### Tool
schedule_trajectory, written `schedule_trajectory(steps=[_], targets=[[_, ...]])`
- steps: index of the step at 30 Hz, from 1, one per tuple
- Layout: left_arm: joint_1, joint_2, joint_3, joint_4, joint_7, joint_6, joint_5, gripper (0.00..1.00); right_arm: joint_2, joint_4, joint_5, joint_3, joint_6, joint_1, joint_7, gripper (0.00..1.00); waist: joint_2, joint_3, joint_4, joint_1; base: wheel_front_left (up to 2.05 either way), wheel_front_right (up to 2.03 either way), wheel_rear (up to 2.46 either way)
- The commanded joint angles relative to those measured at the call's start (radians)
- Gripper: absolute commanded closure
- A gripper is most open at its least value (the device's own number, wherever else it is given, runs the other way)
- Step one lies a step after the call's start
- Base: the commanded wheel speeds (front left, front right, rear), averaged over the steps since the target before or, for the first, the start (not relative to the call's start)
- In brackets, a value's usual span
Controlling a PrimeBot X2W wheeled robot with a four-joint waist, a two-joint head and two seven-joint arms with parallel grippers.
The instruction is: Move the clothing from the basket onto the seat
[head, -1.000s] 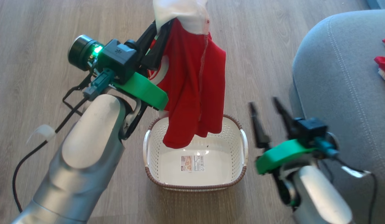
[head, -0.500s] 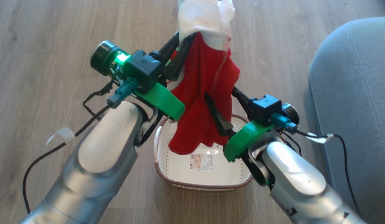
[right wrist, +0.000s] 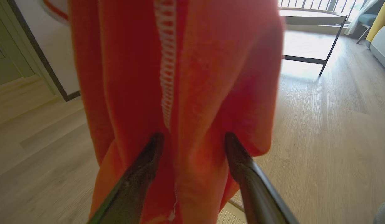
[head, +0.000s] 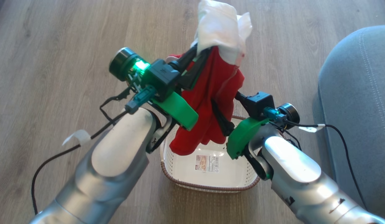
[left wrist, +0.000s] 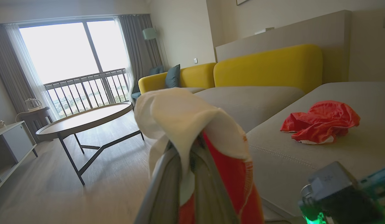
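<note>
We find the right pincer (right wrist: 193, 137) with its two dark fingers spread wide. A fold of the clothing (head: 211, 93) hangs between them, and both tips press into the red fabric on either side of a white stitched seam (right wrist: 165, 62). The jaws are not closed on it.

Above and to the left of it, the left pincer (head: 199, 53) has its fingers pressed together on the garment, just under the white band (head: 222, 31). The red cloth hangs down from that pinch. A green light (head: 141, 65) glows on this wrist.

Directly below both pincers the basket (head: 208, 187) stands on the wood floor (head: 55, 46). The garment's lower edge hangs over its opening; we cannot tell whether it is above the rim or inside. A label sticker (head: 207, 163) lies on the basket floor, beneath the right pincer. It shows a small picture and a barcode-like block, but the print is too small to read.

The seat (head: 357, 93) lies to the right pincer's outer side, apart from the basket. A second red garment (left wrist: 320, 123) lies crumpled on it, beyond the left pincer and to its right.

Farther beyond the left pincer we note a round table (left wrist: 86, 116) and yellow backrests (left wrist: 267, 67).
</note>
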Motion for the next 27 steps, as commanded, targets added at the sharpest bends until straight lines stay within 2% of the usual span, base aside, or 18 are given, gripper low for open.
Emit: schedule_trajectory(steps=[1,4,5,6,7,14,15,17,27], targets=[[-0.064,0.004,0.027,-0.031,-0.005,-0.003,-0.012,1.0,0.021,-0.013,0.016,0.016,0.007,-0.046,-0.005,0.0,-0.0001,0.0,0.003,0.0,0.0,0.0,0.0],[-0.063,0.001,0.019,-0.029,-0.006,-0.003,-0.014,1.0,0.022,0.0,0.044,0.041,0.007,-0.059,-0.005,0.01,-0.0001,0.0,0.007,0.0,0.0,0.0,0.0],[-0.061,0.0,0.016,-0.029,-0.006,-0.003,-0.015,1.0,0.022,0.004,0.056,0.05,0.007,-0.065,-0.005,0.36,-0.0001,0.001,0.008,0.0,0.0,0.0,0.0],[-0.06,-0.001,0.012,-0.029,-0.007,-0.003,-0.016,1.0,0.022,0.008,0.068,0.06,0.007,-0.071,-0.005,0.61,-0.0001,0.002,0.01,0.0,0.0,0.0,0.0],[-0.06,-0.003,0.008,-0.025,-0.008,-0.003,-0.019,1.0,0.022,0.01,0.085,0.073,0.007,-0.081,-0.005,1.0,-0.0001,0.003,0.012,0.0,0.0,0.0,0.0],[-0.053,0.007,0.007,-0.003,-0.013,0.0,-0.022,1.0,0.022,0.001,0.096,0.058,0.007,-0.071,-0.005,1.0,-0.0001,0.008,-0.001,0.0,0.0,0.0,0.0],[-0.052,0.007,0.007,0.001,-0.014,0.0,-0.022,0.81,0.022,-0.004,0.094,0.05,0.007,-0.067,-0.005,1.0,-0.0001,0.009,-0.006,0.0,0.0,0.0,0.0],[-0.046,0.011,0.004,0.012,-0.015,0.0,-0.023,0.0,0.022,-0.018,0.087,0.033,0.007,-0.055,-0.005,1.0,-0.0001,0.01,-0.018,0.0,0.0,0.0,0.0],[-0.008,0.032,-0.025,0.07,-0.02,-0.011,-0.044,0.0,0.022,-0.123,0.005,-0.131,0.007,0.026,-0.005,1.0,-0.0001,0.02,-0.098,0.0,0.0,0.0,0.0]])
